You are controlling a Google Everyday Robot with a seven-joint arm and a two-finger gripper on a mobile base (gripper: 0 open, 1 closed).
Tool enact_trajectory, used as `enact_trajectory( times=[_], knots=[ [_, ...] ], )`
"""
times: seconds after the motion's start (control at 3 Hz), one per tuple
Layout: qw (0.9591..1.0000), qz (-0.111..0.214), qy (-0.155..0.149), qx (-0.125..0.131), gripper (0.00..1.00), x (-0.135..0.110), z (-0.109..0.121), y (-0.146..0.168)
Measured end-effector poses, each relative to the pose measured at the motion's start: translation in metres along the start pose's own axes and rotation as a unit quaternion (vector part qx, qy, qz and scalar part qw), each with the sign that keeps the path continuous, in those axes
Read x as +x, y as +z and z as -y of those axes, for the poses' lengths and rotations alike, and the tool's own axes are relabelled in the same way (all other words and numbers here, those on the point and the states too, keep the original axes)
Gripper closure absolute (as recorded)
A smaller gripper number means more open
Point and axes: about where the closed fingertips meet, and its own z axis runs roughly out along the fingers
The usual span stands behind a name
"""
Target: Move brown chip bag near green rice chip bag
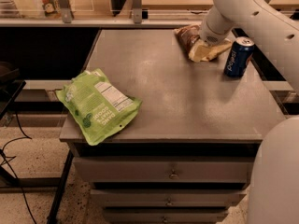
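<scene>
The brown chip bag, dark brown with cream sides, lies wrinkled at the table's far right. My gripper is down on it, mostly hidden behind my white wrist and forearm, which reach in from the upper right. The green rice chip bag, bright lime green with a white label, lies flat at the table's front left corner and hangs a little over the edge. The two bags are far apart, across the table's diagonal.
A blue soda can stands upright just right of the brown bag. The grey table has drawers below its front. A shelf with rails runs along the back. My white body fills the lower right.
</scene>
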Motion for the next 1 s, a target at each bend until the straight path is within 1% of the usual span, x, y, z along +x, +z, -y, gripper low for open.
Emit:
enact_trajectory(
  times=[0.67, 1.0],
  knots=[
    [0.9999, 0.004, -0.012, -0.007, 1.00, -0.009, -0.007, -0.010],
    [0.9998, 0.012, -0.012, -0.008, 1.00, -0.013, -0.008, -0.015]
  ],
)
